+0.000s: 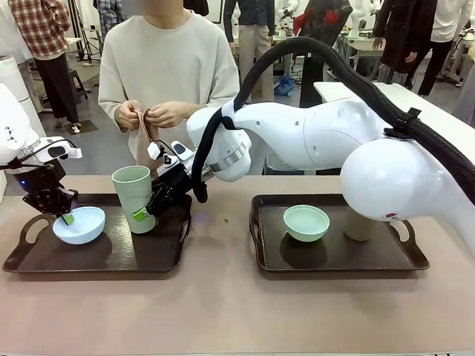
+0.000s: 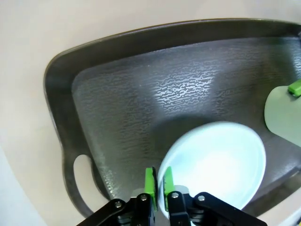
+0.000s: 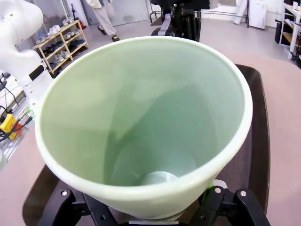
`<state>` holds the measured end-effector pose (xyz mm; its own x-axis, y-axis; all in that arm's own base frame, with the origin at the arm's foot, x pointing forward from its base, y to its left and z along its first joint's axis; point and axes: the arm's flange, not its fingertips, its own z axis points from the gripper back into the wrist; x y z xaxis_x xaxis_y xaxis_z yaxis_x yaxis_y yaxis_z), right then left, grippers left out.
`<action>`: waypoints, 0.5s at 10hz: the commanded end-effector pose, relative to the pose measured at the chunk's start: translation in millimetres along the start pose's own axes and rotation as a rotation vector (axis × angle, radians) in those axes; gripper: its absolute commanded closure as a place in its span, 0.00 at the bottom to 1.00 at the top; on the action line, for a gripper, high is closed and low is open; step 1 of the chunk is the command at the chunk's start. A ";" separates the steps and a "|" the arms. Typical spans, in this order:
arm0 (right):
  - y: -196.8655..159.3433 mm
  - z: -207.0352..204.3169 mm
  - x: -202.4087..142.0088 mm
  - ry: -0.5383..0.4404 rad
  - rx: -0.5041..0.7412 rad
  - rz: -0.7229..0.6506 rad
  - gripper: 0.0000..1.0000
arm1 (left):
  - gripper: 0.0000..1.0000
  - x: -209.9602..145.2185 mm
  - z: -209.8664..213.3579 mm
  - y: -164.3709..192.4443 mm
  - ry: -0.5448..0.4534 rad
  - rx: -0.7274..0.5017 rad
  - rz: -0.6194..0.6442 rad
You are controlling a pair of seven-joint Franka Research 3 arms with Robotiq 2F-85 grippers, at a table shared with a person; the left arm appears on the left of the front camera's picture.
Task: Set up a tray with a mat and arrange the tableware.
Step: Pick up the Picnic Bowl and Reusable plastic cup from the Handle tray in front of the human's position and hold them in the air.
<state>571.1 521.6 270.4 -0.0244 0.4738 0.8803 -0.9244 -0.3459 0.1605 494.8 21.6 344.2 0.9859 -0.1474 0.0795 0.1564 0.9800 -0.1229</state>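
Observation:
A pale blue bowl (image 1: 79, 224) sits on the left dark tray (image 1: 141, 252); my left gripper (image 1: 67, 218) is shut on its rim, and in the left wrist view the green pads (image 2: 150, 181) pinch the bowl (image 2: 216, 162) edge. The light green cup (image 1: 134, 197) stands upright on the same tray with my right gripper (image 1: 142, 213) shut on its lower side; the right wrist view looks into the cup (image 3: 150, 136). On the right tray (image 1: 334, 256) rest the mint green bowl (image 1: 306, 222) and the tan brown cup (image 1: 358, 224), partly hidden by my right arm.
A person stands at the far side holding a pinkish cloth (image 1: 145, 133) in both hands. Bare table lies between the trays and along the front edge.

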 end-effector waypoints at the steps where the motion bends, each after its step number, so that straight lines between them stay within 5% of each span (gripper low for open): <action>1: -10.3 -0.8 -0.4 0.013 -0.005 0.005 0.77 | 1.00 -1.8 3.4 3.2 -0.013 -0.001 0.001; 2: -9.4 1.8 -0.8 0.021 -0.009 0.003 1.00 | 1.00 -3.0 7.1 3.0 -0.014 -0.013 0.001; 5: 16.7 31.1 30.0 0.077 -0.041 -0.048 1.00 | 1.00 -16.8 41.8 -1.3 0.050 -0.002 -0.001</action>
<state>577.8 514.0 286.3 -0.0147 0.5004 0.8657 -0.9351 -0.3134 0.1653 487.2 24.3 363.1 0.9859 -0.1538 0.0660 0.1613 0.9783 -0.1300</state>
